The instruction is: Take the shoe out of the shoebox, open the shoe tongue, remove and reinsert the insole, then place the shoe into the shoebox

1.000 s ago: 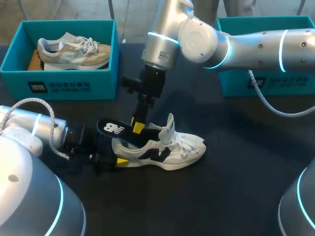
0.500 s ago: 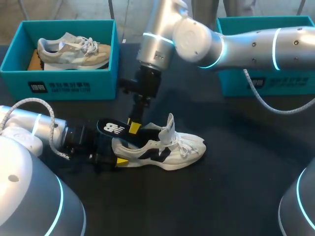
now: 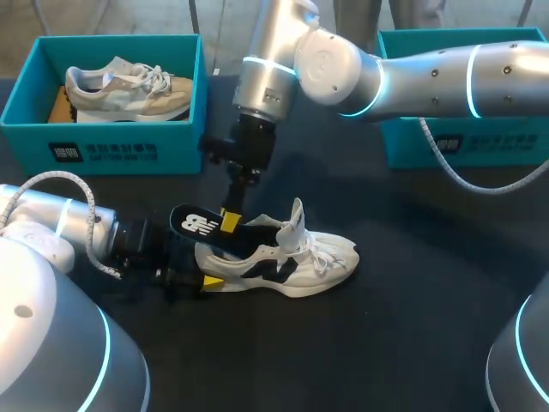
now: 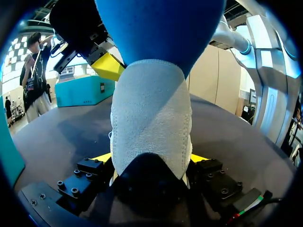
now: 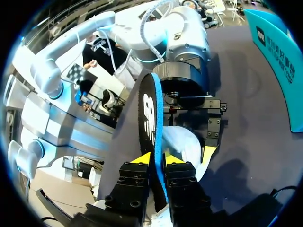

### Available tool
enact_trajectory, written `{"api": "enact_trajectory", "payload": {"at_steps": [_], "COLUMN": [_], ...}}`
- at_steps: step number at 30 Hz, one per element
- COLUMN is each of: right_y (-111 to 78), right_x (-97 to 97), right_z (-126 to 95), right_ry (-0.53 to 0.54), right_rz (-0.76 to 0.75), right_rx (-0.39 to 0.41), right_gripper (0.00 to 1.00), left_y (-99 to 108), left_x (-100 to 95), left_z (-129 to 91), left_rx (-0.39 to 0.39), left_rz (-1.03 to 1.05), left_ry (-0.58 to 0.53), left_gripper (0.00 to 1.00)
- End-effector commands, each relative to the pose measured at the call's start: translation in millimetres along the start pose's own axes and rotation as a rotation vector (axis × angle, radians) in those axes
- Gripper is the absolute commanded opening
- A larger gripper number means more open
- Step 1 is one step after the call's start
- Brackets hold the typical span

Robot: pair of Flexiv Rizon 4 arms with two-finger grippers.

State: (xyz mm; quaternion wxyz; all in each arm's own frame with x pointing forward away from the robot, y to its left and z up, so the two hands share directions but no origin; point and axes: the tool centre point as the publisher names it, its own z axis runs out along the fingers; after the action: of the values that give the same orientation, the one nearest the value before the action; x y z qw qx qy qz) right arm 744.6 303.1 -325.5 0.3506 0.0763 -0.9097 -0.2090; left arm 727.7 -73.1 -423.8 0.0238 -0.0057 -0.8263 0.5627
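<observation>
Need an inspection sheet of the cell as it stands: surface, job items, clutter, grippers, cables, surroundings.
Surface: dark table, no damage seen.
Job's things: white shoe on the table, tongue raised; insole partly out at the heel; teal shoebox at rear left holds a beige shoe.
Clutter: second teal box at rear right.
Grippers: left gripper shut on the shoe's heel; right gripper shut on the insole.
Cables: white cable loops over the left arm; grey cable hangs from the right arm.
Surroundings: people beyond the table.

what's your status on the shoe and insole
Left gripper shut on white and black sneaker, at heel. Right gripper shut on black, blue-backed insole, front end inside sneaker. Tongue upright, off insole.
</observation>
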Motion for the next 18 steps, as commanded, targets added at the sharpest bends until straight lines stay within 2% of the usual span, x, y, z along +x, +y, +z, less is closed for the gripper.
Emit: {"api": "enact_trajectory", "payload": {"at_steps": [1, 4, 8, 12, 18], "right_y": [-0.3, -1.1, -2.6, -2.8, 1.8], "right_x": [-3.8, -3.4, -2.8, -2.3, 5.3], "right_z": [4, 5, 6, 7, -7], "right_ry": [0.007, 0.009, 0.008, 0.003, -0.062], "right_rz": [-0.001, 0.0, 0.0, -0.001, -0.015], "right_rx": [-0.003, -0.007, -0.012, -0.025, -0.106], "right_gripper": [0.11, 0.09, 0.0, 0.0, 0.0], "left_y": [2, 2, 2, 2, 2], "left_x": [0.0, 0.0, 0.0, 0.0, 0.0], "left_z": [1, 1, 1, 1, 1], "left_rx": [0.0, 0.0, 0.0, 0.0, 0.0], "left_rz": [0.0, 0.0, 0.0, 0.0, 0.0], "left_ry": [-0.002, -0.002, -0.002, -0.002, -0.002], "left_gripper": [0.0, 0.0, 0.0, 0.0, 0.0]}}
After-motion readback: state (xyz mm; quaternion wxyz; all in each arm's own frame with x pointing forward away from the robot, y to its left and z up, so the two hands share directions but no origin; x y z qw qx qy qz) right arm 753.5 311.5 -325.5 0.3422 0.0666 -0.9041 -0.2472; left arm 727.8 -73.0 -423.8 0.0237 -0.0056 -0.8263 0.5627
